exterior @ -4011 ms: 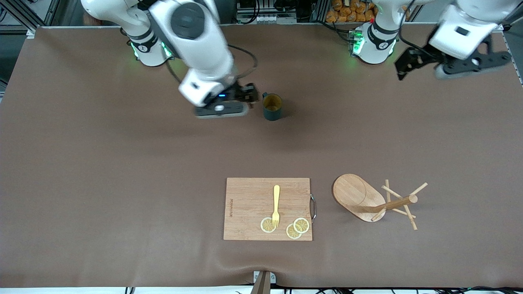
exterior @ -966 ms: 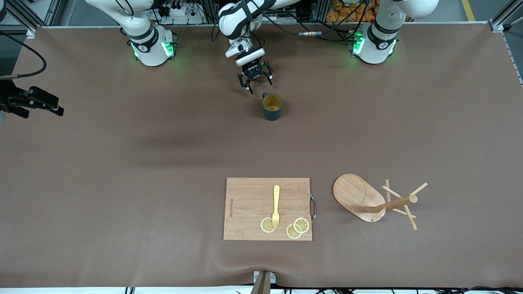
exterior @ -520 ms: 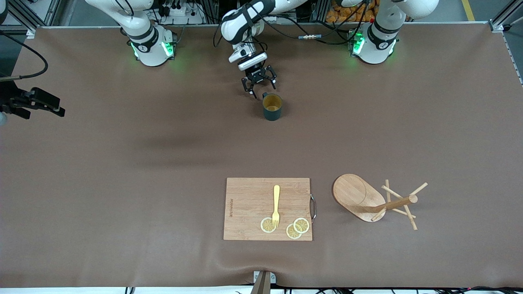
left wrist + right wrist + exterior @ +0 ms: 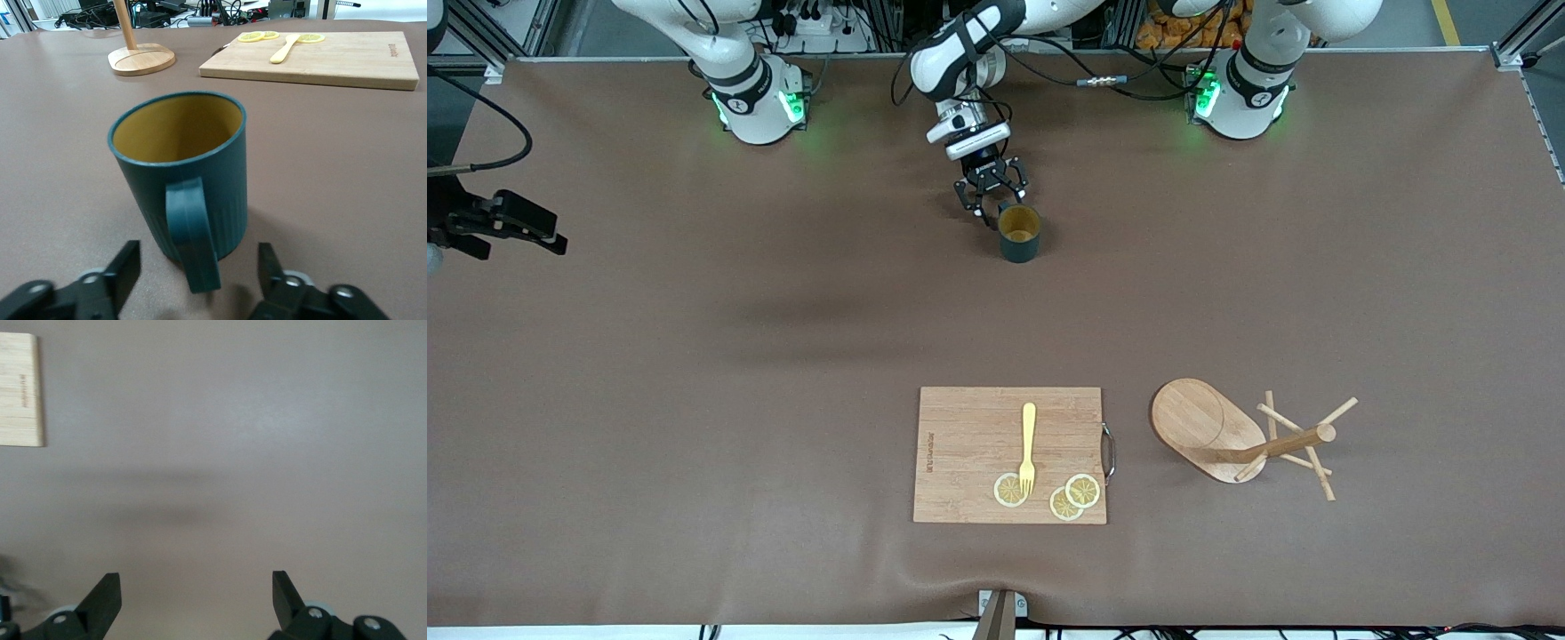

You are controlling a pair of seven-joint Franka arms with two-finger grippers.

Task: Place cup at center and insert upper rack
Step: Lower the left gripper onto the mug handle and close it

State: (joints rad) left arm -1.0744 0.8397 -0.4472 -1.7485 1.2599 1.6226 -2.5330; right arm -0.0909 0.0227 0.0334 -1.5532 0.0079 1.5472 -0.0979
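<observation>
Two fingers of the left gripper have been brought down to either side of the handle of the cup, and the gap between them has been narrowed from fully spread; the handle is flanked but not yet pinched. The cup stands upright on the worktop, toward the robots' bases, so a grasp by the handle is judged imminent. The upper rack stands upright beside the cutting board, well apart from the cup and untouched. The right gripper is held waiting with fingers spread wide over bare worktop at the right arm's end.
</observation>
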